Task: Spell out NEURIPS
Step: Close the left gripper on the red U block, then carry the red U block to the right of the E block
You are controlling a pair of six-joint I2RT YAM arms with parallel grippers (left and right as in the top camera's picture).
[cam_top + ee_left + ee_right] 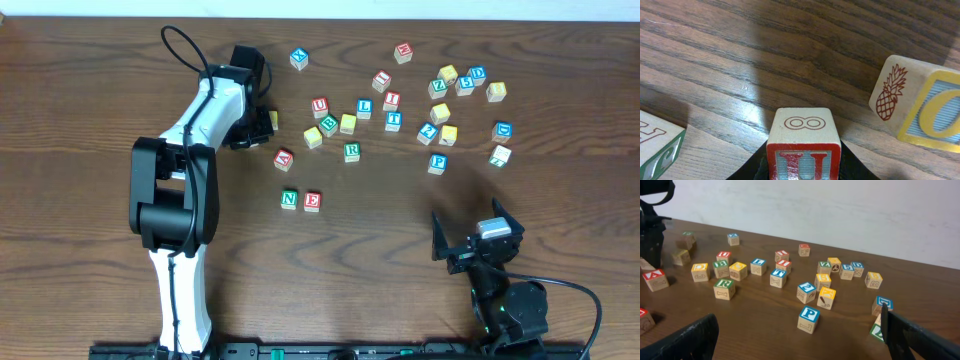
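Observation:
My left gripper (803,167) is shut on a wooden cube with a red U (803,150), one black finger (756,167) pressed to each of its sides. In the overhead view that gripper (262,122) sits left of the cube cluster and covers the U cube. A green N cube (289,199) and a red E cube (312,201) stand side by side lower down. The green R cube (352,151) (724,287) and blue P cube (437,162) (808,319) lie loose. My right gripper (478,235) (800,335) stands open and empty, short of the P cube.
Several other lettered cubes are scattered across the back of the table (120,60), among them a red A cube (284,158) and a blue L cube (364,107). A pineapple-sided yellow cube (920,102) and a green-edged cube (657,145) flank the held U cube.

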